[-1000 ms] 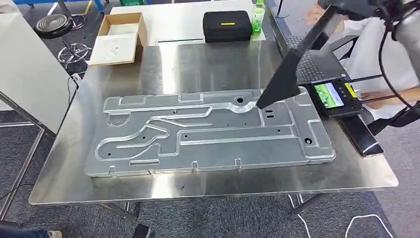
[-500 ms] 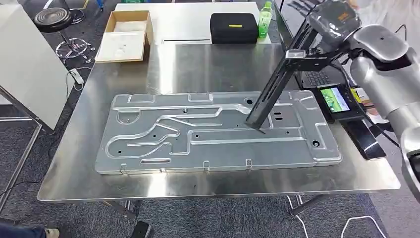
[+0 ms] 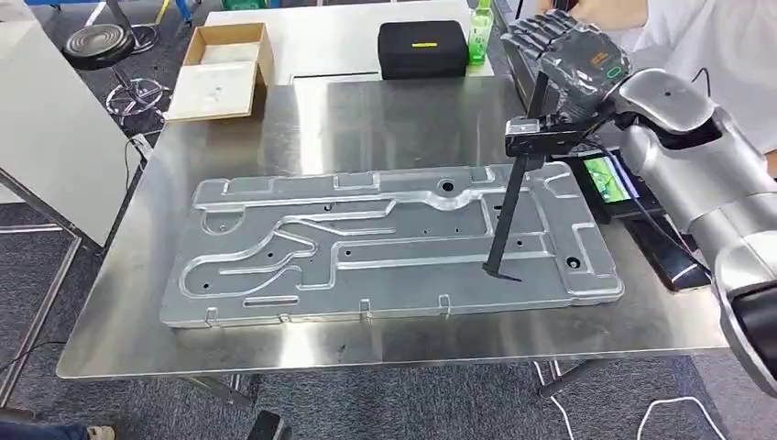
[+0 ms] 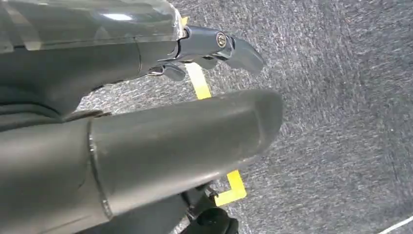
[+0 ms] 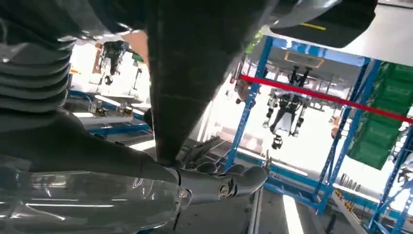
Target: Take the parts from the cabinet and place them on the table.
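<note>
Head view: the robot looks down at a shiny metal table (image 3: 385,344).
Big plate: a wide grey metal plate (image 3: 366,252) with grooves and small holes lies flat on the table, close to the front edge.
Black part: a long thin black part (image 3: 507,225) stands almost straight up over the right end of the big plate. Its small bent foot is at the plate, but I cannot tell if it touches.
Right hand: the right hand (image 3: 561,57) is high over the far right side of the table. It grips the top of the black part. In the right wrist view the dark part (image 5: 195,73) runs across the right hand (image 5: 214,183).
Left hand: in the left wrist view the left hand (image 4: 146,141) hangs over grey carpet with yellow tape. It holds nothing, but I cannot tell if its fingers are apart or curled.
Screen: a small screen (image 3: 607,181) glows green just right of the big plate.
Far side: a cardboard box (image 3: 223,69), a black case (image 3: 422,48) and a green bottle (image 3: 477,35) sit past the metal table.
Stool: a round stool (image 3: 98,44) stands on the floor at the far left.
Person: someone in white (image 3: 705,41) stands behind the robot's right arm.
</note>
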`<state>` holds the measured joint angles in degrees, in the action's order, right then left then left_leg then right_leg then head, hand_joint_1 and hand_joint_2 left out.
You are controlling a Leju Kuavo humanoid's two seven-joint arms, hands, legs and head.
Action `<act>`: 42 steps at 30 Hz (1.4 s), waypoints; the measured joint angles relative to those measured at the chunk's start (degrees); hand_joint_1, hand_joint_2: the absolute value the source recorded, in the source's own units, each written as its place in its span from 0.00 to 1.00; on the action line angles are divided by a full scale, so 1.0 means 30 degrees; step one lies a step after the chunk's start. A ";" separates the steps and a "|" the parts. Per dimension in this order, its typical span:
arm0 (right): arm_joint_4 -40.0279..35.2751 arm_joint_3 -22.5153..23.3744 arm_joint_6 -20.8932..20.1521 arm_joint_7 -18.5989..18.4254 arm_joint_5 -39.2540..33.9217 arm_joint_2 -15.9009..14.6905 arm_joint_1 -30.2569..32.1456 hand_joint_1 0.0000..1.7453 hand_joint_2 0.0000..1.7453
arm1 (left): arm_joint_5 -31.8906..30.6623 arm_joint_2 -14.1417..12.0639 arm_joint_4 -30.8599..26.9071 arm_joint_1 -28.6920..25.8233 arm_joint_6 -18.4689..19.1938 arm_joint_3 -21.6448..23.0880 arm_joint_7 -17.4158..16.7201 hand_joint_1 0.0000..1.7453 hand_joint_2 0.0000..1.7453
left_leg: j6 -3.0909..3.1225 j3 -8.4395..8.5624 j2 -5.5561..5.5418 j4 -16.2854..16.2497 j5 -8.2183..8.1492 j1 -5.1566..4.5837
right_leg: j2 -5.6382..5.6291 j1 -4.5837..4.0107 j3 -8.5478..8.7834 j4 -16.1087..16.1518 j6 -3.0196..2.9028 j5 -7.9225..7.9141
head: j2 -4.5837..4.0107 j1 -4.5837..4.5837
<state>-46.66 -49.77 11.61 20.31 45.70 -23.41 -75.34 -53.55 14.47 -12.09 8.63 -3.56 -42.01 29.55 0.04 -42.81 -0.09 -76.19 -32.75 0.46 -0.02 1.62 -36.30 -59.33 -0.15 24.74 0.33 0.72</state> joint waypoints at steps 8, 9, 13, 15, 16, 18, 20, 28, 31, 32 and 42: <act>-0.0401 0.0430 0.0438 -0.0066 -0.0124 0.0044 0.0448 0.00 0.00 | 0.0219 -0.0124 0.0000 0.0057 0.0022 -0.0007 -0.0073 0.00 0.00 | 0.0487 0.2543 -0.0077 0.5738 0.2558 -0.0178 | -0.0057 -0.0040 0.0039 0.0168 0.0646 -0.0085 | 0.0000 0.0000; -0.0575 0.0603 0.0575 -0.0080 -0.0139 0.0015 0.0574 0.00 0.00 | 0.0196 -0.0138 0.0000 0.0066 -0.0014 0.0000 -0.0080 0.00 0.00 | 0.0694 0.2713 -0.0069 0.6104 0.2722 -0.0044 | -0.0082 -0.0073 0.0083 0.0225 0.0797 -0.0042 | 0.0000 -0.0007; -0.1027 0.1086 0.0918 -0.0088 -0.0153 -0.0015 0.1052 0.00 0.00 | 0.0138 -0.0196 0.0000 0.0244 -0.0044 0.0000 -0.0138 0.00 0.00 | 0.0944 0.2849 -0.0042 0.6289 0.2816 -0.0057 | -0.0029 -0.0072 -0.1887 -0.4055 0.0853 0.2269 | 0.0000 -0.0007; -0.1181 0.1144 0.0969 -0.0044 -0.0065 0.0007 0.1534 0.00 0.00 | 0.0131 -0.0240 0.0000 0.0242 -0.0066 0.0000 -0.0138 0.00 0.00 | 0.1019 0.2856 -0.0083 0.6205 0.2754 -0.0088 | -0.0027 -0.0069 -0.2751 -0.5561 0.0878 0.2351 | 0.0000 -0.0007; -0.1290 0.1151 0.1035 -0.0007 -0.0036 0.0029 0.1688 0.00 0.00 | 0.0131 -0.0255 0.0000 0.0225 -0.0073 0.0000 -0.0138 0.00 0.00 | 0.1026 0.2869 -0.0111 0.6130 0.2678 -0.0088 | -0.0023 -0.0068 -0.2568 -0.4990 0.0853 0.1782 | 0.0000 -0.0015; -0.1479 0.1216 0.1064 -0.0007 -0.0043 0.0094 0.1731 0.00 0.00 | 0.0138 -0.0255 0.0000 0.0234 -0.0087 0.0000 -0.0131 0.00 0.00 | 0.0963 0.2901 -0.0171 0.5867 0.2438 -0.0088 | -0.0008 -0.0069 -0.1114 -0.1855 0.0747 -0.0055 | 0.0000 -0.0008; -0.1573 0.1406 0.1107 -0.0015 -0.0051 0.0137 0.1766 0.00 0.00 | 0.0168 -0.0255 0.0000 0.0247 -0.0087 0.0000 -0.0124 0.00 0.00 | 0.0789 0.2779 -0.0232 0.5605 0.2227 -0.0223 | 0.0000 -0.0239 -0.0320 -0.0297 0.0589 -0.0102 | 0.0000 -0.0021; -0.1814 0.1552 0.1173 -0.0014 -0.0029 0.0313 0.1920 0.00 0.00 | 0.0197 -0.0313 0.0000 0.0240 -0.0102 0.0000 -0.0131 0.00 0.00 | 0.0028 0.1086 -0.0104 0.1622 -0.0154 -0.0060 | -0.0010 -0.0045 -0.0140 0.0015 0.0010 -0.0112 | 0.0000 0.0000; -0.1836 0.1640 0.1494 -0.0080 0.0051 0.0401 0.2214 0.00 0.00 | 0.0197 -0.0335 0.0000 0.0163 -0.0102 0.0000 -0.0241 0.00 0.00 | -0.0104 0.0318 -0.0094 0.0055 -0.0187 0.0075 | -0.0006 -0.0032 -0.0115 -0.0004 0.0012 -0.0109 | 0.0000 0.0000; -0.1894 0.1727 0.1654 -0.0102 0.0153 0.0430 0.2339 0.00 0.00 | 0.0167 -0.0342 0.0000 0.0154 -0.0102 0.0000 -0.0284 0.00 0.00 | -0.0093 0.0919 -0.0089 0.1281 0.0591 0.0094 | -0.0016 -0.0003 -0.0089 -0.0014 0.0024 -0.0101 | 0.0000 0.0000; -0.2842 0.3556 0.2791 -0.0066 0.1370 0.0546 0.3211 0.00 0.00 | 0.0124 -0.0350 0.0000 0.0281 -0.0204 0.0007 -0.0393 0.00 0.00 | 0.0916 0.3092 -0.0092 0.6153 0.2541 0.0051 | -0.0027 0.0003 -0.0802 -0.1696 0.0844 0.1180 | 0.0000 0.0000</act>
<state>-55.19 -39.10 19.98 20.11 49.81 -21.77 -65.71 -53.18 13.42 -12.09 9.47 -4.17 -41.99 28.37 2.79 -33.53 -0.37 -57.73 -25.13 0.61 -0.10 1.63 -38.71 -64.42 2.39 28.28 0.33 0.72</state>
